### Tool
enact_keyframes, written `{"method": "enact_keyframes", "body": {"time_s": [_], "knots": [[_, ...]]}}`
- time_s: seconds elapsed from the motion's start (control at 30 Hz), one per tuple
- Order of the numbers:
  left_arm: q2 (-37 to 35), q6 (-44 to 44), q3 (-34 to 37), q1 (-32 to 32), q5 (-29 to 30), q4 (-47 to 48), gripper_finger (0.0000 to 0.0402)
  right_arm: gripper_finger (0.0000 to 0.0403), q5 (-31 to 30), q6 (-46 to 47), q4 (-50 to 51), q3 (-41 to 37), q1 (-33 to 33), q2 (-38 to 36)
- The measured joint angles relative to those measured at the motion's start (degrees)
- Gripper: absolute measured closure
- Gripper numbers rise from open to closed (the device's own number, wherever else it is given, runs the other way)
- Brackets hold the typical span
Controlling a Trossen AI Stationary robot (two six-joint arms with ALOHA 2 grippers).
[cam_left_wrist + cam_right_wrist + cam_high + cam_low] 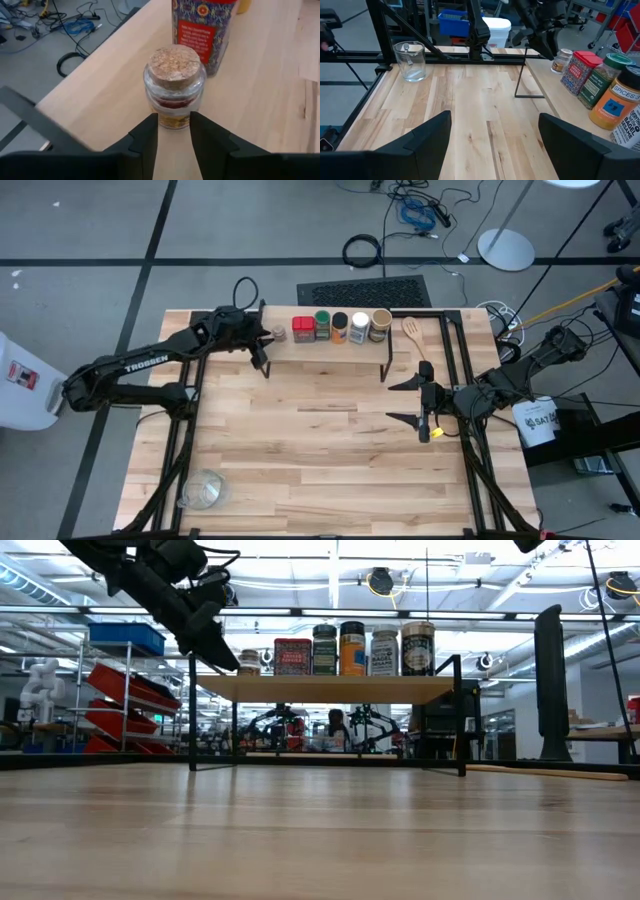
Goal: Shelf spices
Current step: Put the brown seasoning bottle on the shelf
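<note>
Reaching over the shelf (325,348), left gripper (262,334) beside cork-lidded jar (279,333).

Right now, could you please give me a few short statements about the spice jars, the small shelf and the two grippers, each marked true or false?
1. The small cork-stoppered glass jar stands on the light wooden shelf beside the red square tin. True.
2. The clear glass bowl sits on the shelf. False: it is on the tabletop, at the corner far from the shelf.
3. The left gripper is at the cork jar, its fingers on either side of the jar's base. True.
4. The right gripper holds a jar. False: it is open, empty, above the table.
5. The wooden spoon lies on the shelf. False: it lies on the table beside it.
</note>
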State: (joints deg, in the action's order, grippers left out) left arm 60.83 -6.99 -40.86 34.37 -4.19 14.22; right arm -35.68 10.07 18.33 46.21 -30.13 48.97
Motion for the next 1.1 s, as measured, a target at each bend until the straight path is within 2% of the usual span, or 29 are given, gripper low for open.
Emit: {"method": "enact_keyframes", "body": {"time_s": [0.47,0.63,0.87,1.1], "knots": [[0.34,-0.88,0.22,-0.81,-0.82,-2.44,0.0286,0.0115,0.0,-0.22,0.01,0.01,0.0,0.0],[-0.68,-0.95,0.22,-0.81,1.14,-2.68,0.0286,0.0115,0.0,-0.22,0.25,0.01,0.01,0.0],[-0.82,-2.85,0.22,-0.74,6.84,-2.34,0.0286,0.0115,0.0,-0.22,0.66,0.0,0.01,0.0],[-0.72,-2.69,0.22,-0.76,7.41,-3.31,0.0286,0.0115,0.0,-0.24,0.46,-0.01,0.02,0.0]]}}
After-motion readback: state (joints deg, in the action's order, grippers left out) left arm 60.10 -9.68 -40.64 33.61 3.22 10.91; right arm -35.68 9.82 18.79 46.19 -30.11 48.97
